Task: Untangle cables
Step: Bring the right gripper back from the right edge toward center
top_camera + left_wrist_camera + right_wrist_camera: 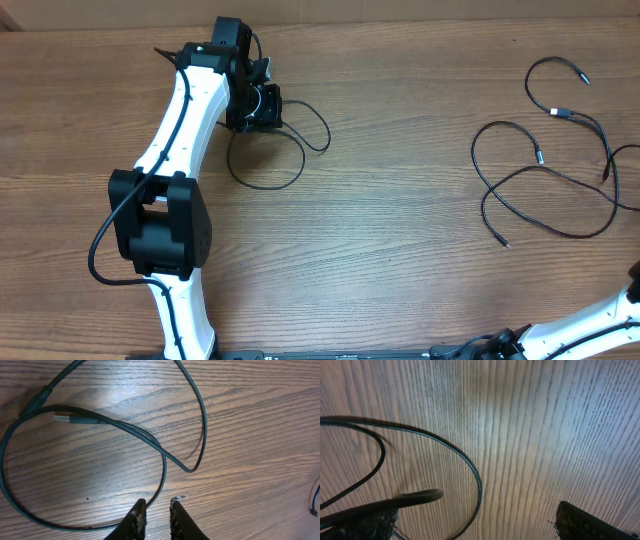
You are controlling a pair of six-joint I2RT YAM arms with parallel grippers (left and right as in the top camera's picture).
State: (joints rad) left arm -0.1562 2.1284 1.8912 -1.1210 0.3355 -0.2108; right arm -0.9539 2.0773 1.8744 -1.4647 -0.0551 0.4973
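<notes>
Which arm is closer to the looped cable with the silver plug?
Left. The left end effector hovers at the edge of the looped cable. The right arm sits far off at the opposite side.

**Warm wood under soft light**

A bench (400,250) of mid-brown wood fills nearly every view, its dark grain running lengthwise in long streaks. Pale, bluish sheen from light above glosses the surface in the close views. A lighter tan strip (450,12) lies beyond the far edge; a dark rail (340,354) lines the near edge.
</notes>
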